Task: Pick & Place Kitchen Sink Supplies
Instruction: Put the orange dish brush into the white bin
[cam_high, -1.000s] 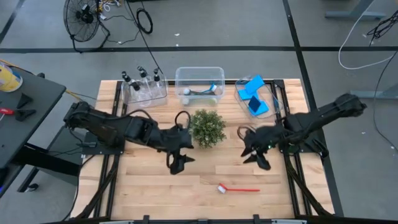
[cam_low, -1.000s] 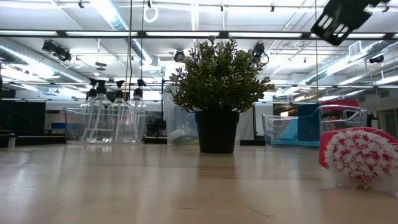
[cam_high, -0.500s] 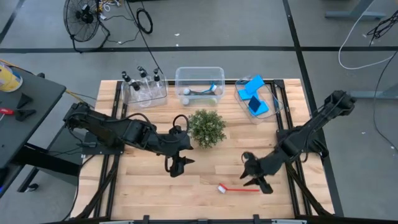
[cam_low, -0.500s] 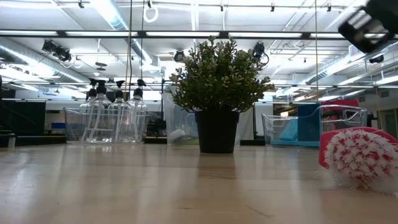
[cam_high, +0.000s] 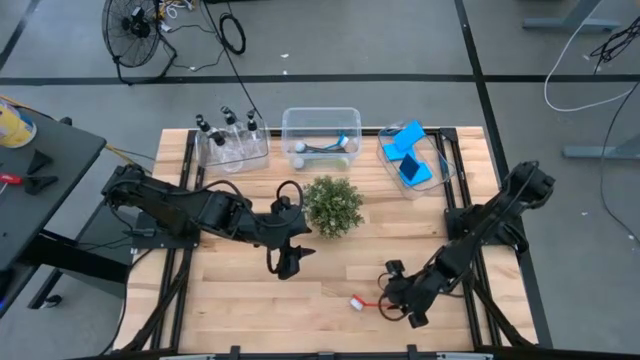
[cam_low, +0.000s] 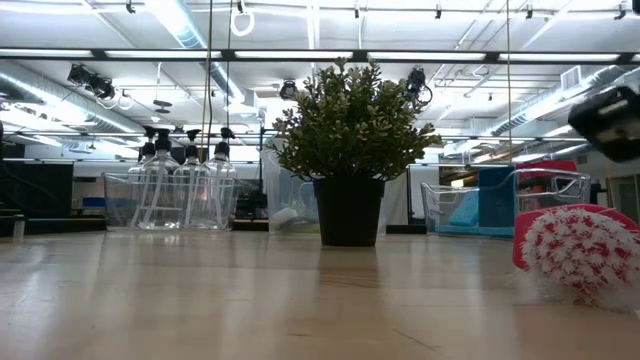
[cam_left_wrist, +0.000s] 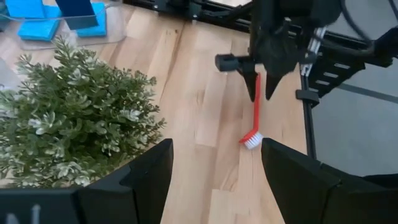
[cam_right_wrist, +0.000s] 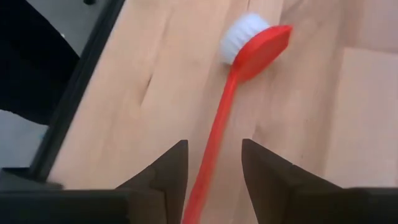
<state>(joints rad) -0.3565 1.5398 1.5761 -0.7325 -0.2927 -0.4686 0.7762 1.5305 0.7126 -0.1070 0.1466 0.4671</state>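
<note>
Red dish brush (cam_high: 366, 303): lies flat on the bare wood near the front edge of the table (cam_high: 240, 300), white bristle head toward the table's middle, handle running toward the right side. It is the only supply outside a bin, so it is judged the item now being collected.

Right gripper (cam_high: 398, 300): low over the handle end of the brush. The right wrist view shows its two fingers (cam_right_wrist: 168, 171) spread, one on each side of the red handle, with a gap to either side; the handle is straddled, not yet pinched. This placement suits a closing grasp on the thin handle.

Left gripper (cam_high: 288, 262): waits above the table's middle, just in front of the green plant (cam_high: 334, 205), fingers (cam_left_wrist: 155, 165) spread and holding nothing.

Containers, along the far edge:
- Left bin (cam_high: 212, 159): clear, holds four small clear bottles (cam_high: 228, 130) with black caps, standing upright.
- Middle bin (cam_high: 288, 125): clear, holds a blue-handled brush (cam_high: 328, 147) with a white head, lying inside; further contents cannot be told.
- Right bin (cam_high: 432, 155): clear, holds blue sponges (cam_high: 408, 155), some leaning on edge.

Judgement: like goes with like, so the red brush probably belongs in the middle bin.
</note>
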